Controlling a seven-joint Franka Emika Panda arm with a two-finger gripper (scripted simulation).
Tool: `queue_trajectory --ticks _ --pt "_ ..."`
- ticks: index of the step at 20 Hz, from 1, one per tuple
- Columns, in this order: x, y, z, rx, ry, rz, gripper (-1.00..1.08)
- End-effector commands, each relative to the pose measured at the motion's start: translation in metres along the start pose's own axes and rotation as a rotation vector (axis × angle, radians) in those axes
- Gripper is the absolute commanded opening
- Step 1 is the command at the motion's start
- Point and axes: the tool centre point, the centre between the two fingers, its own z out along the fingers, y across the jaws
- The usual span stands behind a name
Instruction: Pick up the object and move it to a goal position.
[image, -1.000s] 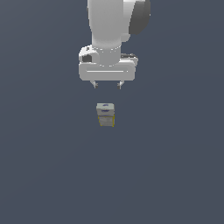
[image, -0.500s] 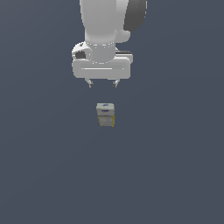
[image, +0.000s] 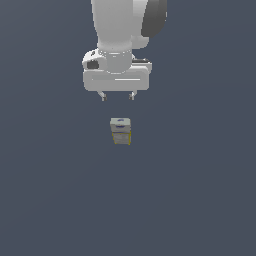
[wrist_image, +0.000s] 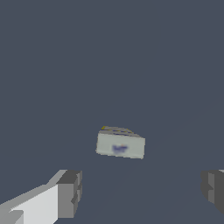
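The object (image: 120, 131) is a small pale grey-white box with yellowish edges, standing on the dark grey floor in the middle of the exterior view. My gripper (image: 117, 96) hangs above and just behind it, open and empty, its two fingertips wider apart than the box. In the wrist view the box (wrist_image: 120, 142) lies ahead of the gripper (wrist_image: 142, 188), showing a pale face with a blurred blue mark. One grey finger (wrist_image: 69, 194) and the other finger (wrist_image: 213, 187) stand far apart on either side, clear of the box.
A plain dark grey floor (image: 200, 200) fills both views. No other objects or edges show.
The gripper has moved toward the exterior view's left and slightly up over the past second. The box has not moved. The fingers stay open.
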Motion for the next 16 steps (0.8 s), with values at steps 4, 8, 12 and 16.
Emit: queue_trajectory --ticks 4,8,12,16 --pt "0.000 0.000 0.006 0.001 -0.001 -0.072 1.00" --pt "-0.001 0.000 0.012 0.001 -0.002 -0.148 1.00" --pt "-0.001 -0.001 0.019 0.002 -0.002 -0.243 1.00" --pt "-0.002 -0.001 0.027 0.003 -0.003 -0.344 1.00"
